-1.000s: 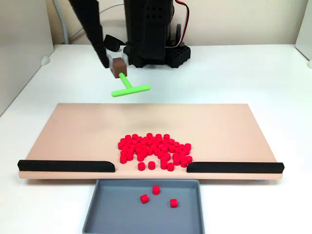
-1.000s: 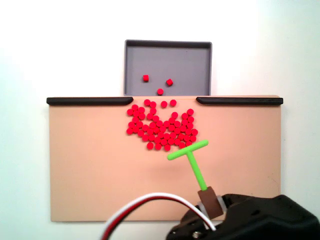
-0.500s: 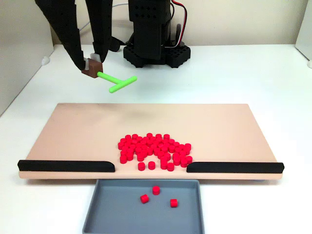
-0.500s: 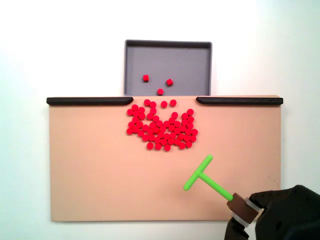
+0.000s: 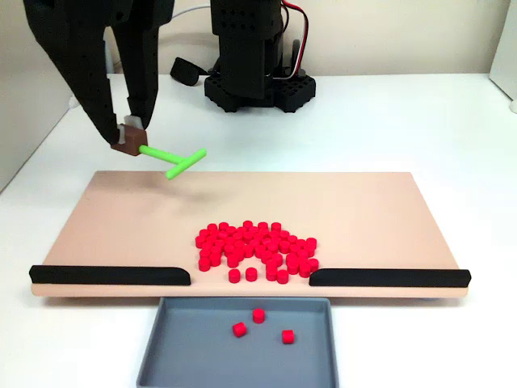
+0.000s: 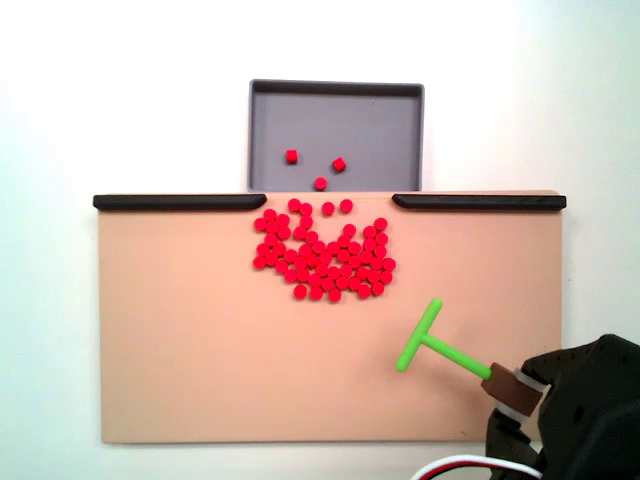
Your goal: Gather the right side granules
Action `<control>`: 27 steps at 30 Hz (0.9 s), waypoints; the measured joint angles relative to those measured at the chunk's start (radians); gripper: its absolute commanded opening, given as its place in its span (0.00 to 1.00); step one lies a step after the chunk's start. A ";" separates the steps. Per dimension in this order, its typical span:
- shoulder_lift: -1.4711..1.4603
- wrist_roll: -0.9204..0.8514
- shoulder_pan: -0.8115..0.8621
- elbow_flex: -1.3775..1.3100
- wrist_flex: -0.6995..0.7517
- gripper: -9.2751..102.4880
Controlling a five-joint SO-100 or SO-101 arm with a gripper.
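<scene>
Three granules [image 5: 258, 322] in the gray tray [image 5: 170, 356], claw [image 5: 128, 139] clamped on the green T-stick [image 5: 171, 157].

In a fixed view, the gripper [image 5: 128, 139] is pinching the brown block at the end of the green T-shaped stick [image 5: 173, 157], hovering over the far left corner of the tan board [image 5: 129, 218]. The granules [image 5: 255, 249] are lying clustered near the gap between two black rails [image 5: 110, 276], three sitting in the grey tray [image 5: 161, 347].
</scene>
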 measured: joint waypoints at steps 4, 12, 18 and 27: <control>-0.015 -0.034 0.002 0.000 -0.020 0.08; -0.055 -0.104 0.002 0.000 -0.087 0.08; -0.081 -0.149 0.002 0.000 -0.129 0.08; -0.106 -0.196 0.002 0.000 -0.149 0.08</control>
